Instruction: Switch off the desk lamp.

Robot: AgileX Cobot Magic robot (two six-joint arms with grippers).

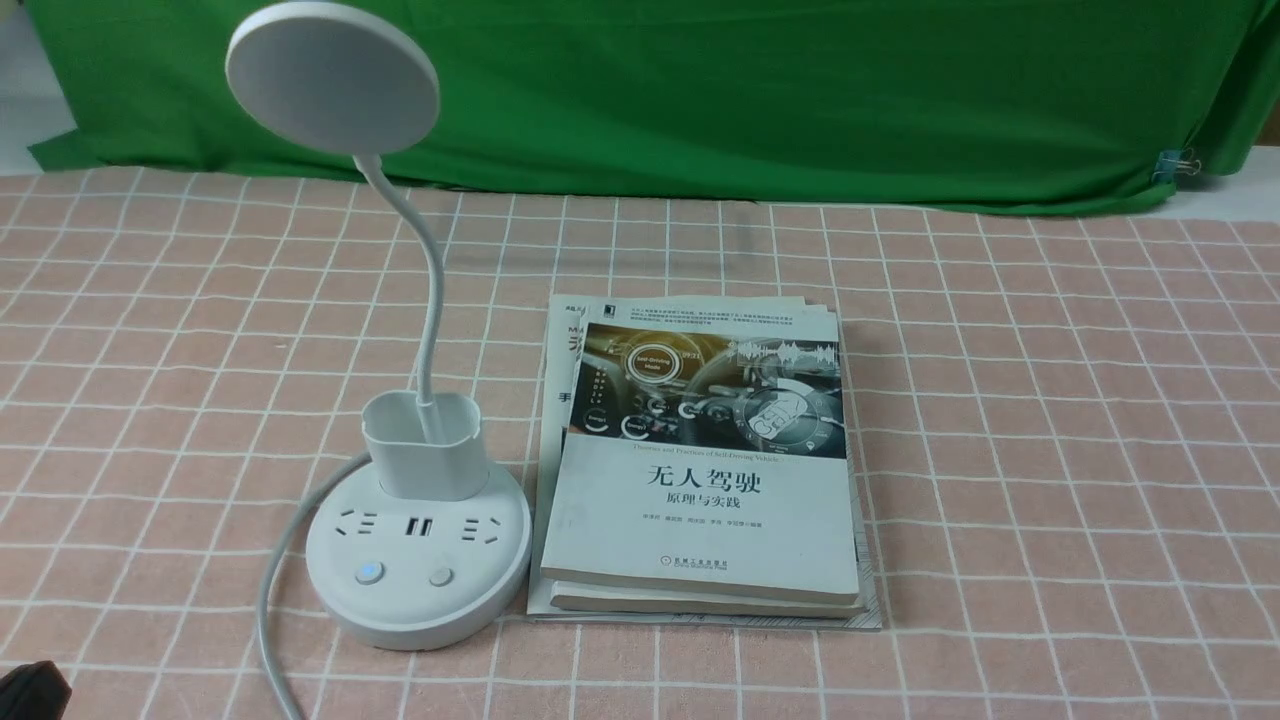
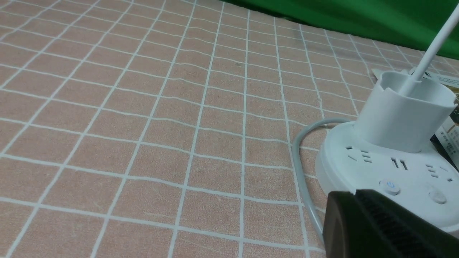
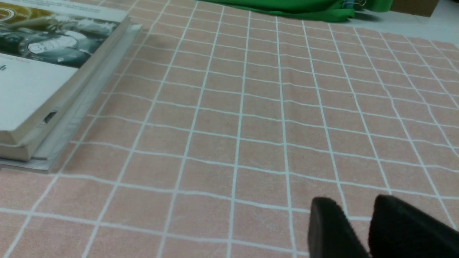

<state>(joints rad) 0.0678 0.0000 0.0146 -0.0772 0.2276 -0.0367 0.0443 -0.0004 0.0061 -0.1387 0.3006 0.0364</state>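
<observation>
White plastic, our desk lamp (image 1: 418,520) stands on the pink checked tablecloth (image 1: 1050,420), on our left side, just beside a stack of books (image 1: 705,470). Its disc head (image 1: 332,77) leans over on the thin neck (image 1: 425,270); one button (image 1: 369,573) on the base glows blue. Our left gripper (image 2: 380,225) hovers near the base's front edge, and its jaws are shut on nothing. Our right gripper (image 3: 358,222) hangs over bare cloth, fingers slightly parted, holding nothing.
</observation>
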